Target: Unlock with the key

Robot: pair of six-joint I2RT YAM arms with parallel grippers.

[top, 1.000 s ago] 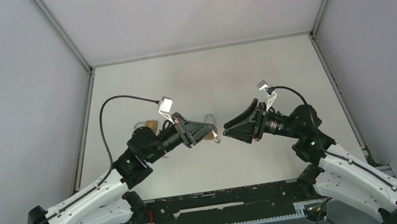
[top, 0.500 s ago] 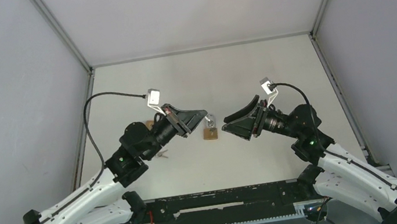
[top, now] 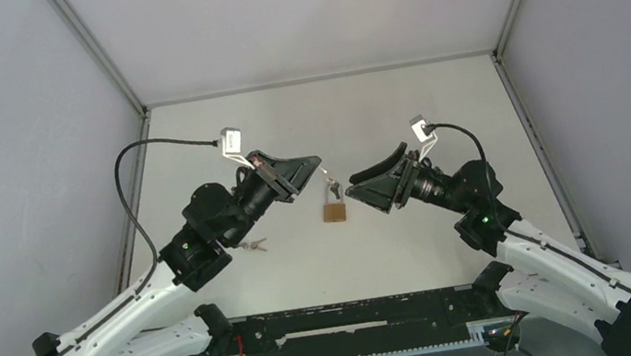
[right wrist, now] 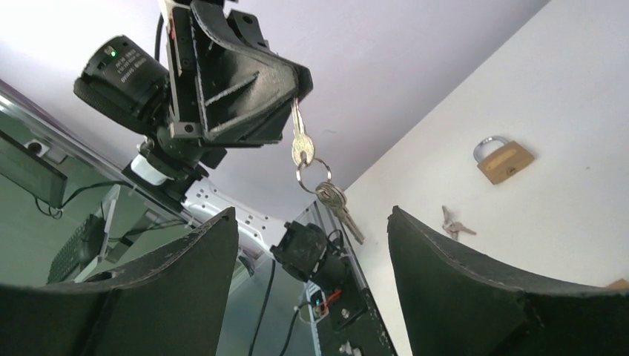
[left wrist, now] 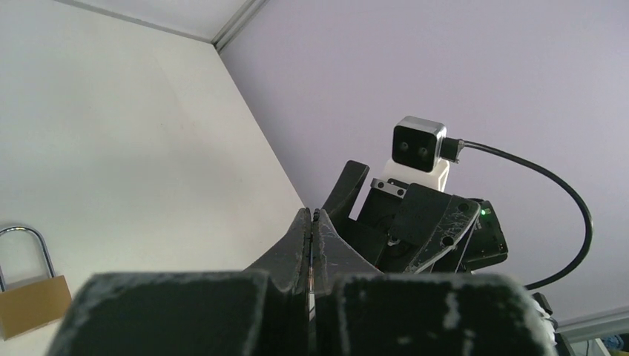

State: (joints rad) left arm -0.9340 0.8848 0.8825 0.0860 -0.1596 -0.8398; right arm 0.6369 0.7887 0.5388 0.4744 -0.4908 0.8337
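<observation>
The left gripper [top: 316,161] is clamped tight on a key [right wrist: 299,137], with a spare key [right wrist: 335,202] dangling below. The right gripper [top: 350,187] gapes wide and holds nothing. A brass padlock [top: 333,212] lies at the keys' six o'clock.

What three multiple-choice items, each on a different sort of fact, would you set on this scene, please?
1. Where is the padlock?
A. Lying on the table
B. Held up in the air
C. Hooked on the wall

2. What colour is the padlock's body?
A. Red
B. Brass
C. Blue

3. How do the right gripper's jaws stand?
A. Shut tight
B. Shut on the padlock
C. Open wide

Answers:
1 A: it rests flat on the table, and neither arm touches it.
2 B: the body is golden brown under a silver shackle.
3 C: the right wrist view shows a wide gap between them, while the left gripper pinches the key.
</observation>
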